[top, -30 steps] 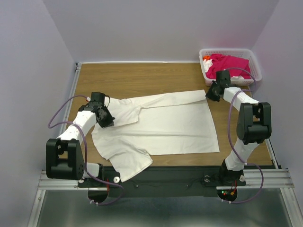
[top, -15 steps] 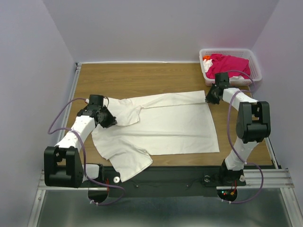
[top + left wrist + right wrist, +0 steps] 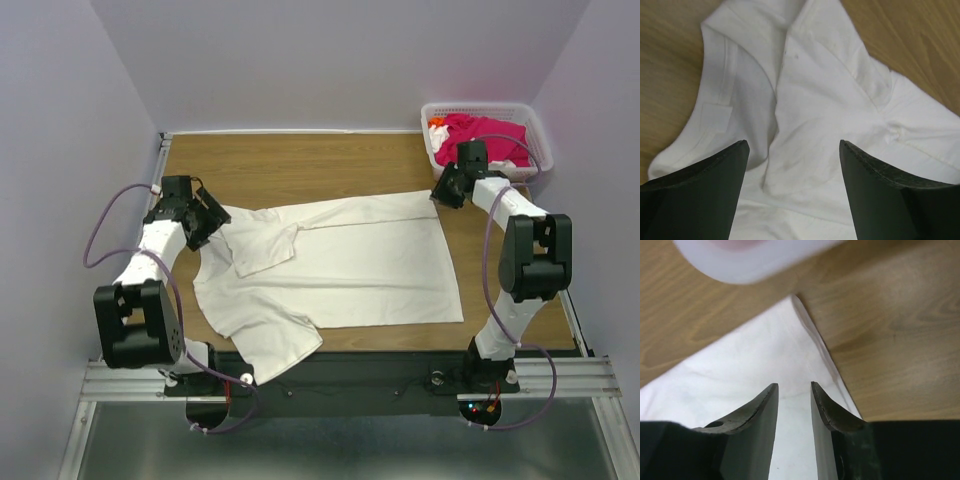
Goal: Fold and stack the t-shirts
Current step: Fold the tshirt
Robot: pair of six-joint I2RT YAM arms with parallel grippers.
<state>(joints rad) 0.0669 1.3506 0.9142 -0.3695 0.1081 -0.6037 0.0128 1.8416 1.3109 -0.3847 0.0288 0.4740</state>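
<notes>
The off-white t-shirt lies spread on the tabletop, the pink t-shirt in the basket. Wrist views alone show the left hand wide above the collar, the right hand narrow and empty over a corner.

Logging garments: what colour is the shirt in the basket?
Magenta-pink shirt, clearest in top external view.
</notes>
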